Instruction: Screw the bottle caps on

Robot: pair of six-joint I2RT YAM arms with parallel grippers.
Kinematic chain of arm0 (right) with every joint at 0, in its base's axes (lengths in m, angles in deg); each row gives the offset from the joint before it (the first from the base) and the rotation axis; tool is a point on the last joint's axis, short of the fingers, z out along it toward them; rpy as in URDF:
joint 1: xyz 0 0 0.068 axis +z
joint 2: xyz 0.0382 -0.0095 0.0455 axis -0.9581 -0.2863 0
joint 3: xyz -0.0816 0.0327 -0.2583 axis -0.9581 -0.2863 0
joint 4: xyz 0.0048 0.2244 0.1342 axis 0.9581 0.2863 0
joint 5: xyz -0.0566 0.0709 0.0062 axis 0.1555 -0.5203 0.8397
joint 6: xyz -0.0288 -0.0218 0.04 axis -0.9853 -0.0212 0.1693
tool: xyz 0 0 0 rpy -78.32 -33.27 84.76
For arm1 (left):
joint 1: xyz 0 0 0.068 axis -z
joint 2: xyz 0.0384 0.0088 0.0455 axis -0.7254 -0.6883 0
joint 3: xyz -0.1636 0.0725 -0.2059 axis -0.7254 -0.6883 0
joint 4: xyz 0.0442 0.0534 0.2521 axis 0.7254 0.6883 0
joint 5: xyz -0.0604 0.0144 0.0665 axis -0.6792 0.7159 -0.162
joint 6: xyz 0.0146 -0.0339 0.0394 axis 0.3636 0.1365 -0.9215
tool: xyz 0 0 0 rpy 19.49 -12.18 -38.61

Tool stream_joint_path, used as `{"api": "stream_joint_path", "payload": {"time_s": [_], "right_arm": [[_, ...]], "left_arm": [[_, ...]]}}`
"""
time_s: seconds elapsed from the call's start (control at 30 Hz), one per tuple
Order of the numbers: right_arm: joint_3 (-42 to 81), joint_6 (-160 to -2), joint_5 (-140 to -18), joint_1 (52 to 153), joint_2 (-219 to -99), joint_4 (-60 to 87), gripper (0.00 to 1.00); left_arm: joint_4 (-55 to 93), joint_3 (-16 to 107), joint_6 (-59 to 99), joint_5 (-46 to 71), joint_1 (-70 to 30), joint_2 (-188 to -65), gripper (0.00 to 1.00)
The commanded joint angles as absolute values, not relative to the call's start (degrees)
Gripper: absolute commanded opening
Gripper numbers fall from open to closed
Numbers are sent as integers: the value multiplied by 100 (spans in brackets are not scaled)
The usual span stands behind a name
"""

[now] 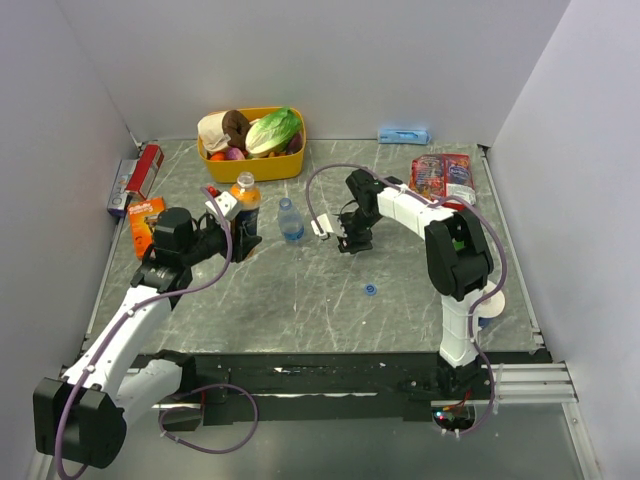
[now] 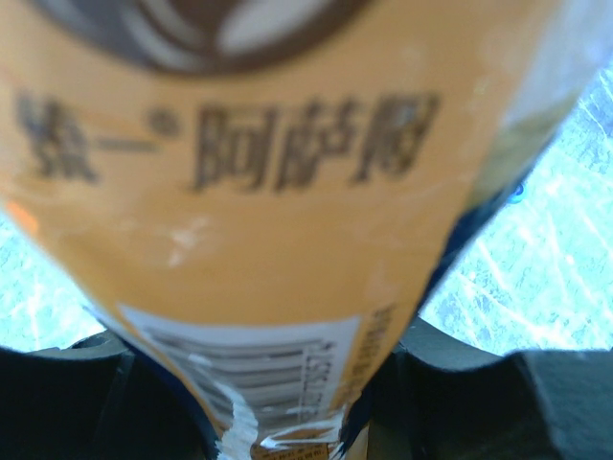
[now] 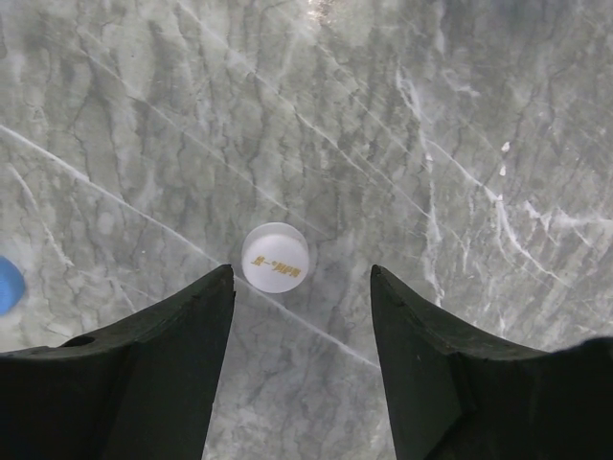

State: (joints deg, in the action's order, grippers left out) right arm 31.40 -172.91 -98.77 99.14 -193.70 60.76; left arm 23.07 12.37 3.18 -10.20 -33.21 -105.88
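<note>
My left gripper is shut on the orange bottle, which stands upright left of centre. In the left wrist view its orange label fills the picture between the dark fingers. The clear water bottle stands just right of it, apart. My right gripper hangs open, pointing down at the table. The white cap lies flat on the marble between its fingertips, nearer the left one. The blue cap lies on the table nearer the front.
A yellow basket of food stands at the back centre. A red box and an orange packet lie at the left. Snack packets lie at the back right, a blue pack at the far wall.
</note>
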Motion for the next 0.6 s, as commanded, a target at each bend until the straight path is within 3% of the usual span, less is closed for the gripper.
{"api": "stream_joint_path", "payload": {"time_s": [0.0, 0.57], "right_arm": [[3086, -17352, -9873, 9964, -19414, 6170, 64], [2928, -17361, -9688, 10096, -19528, 6012, 56]], "left_arm": [[2207, 1313, 422, -989, -3358, -10594, 1], [2190, 1243, 431, -945, -3367, -10620, 1]]}}
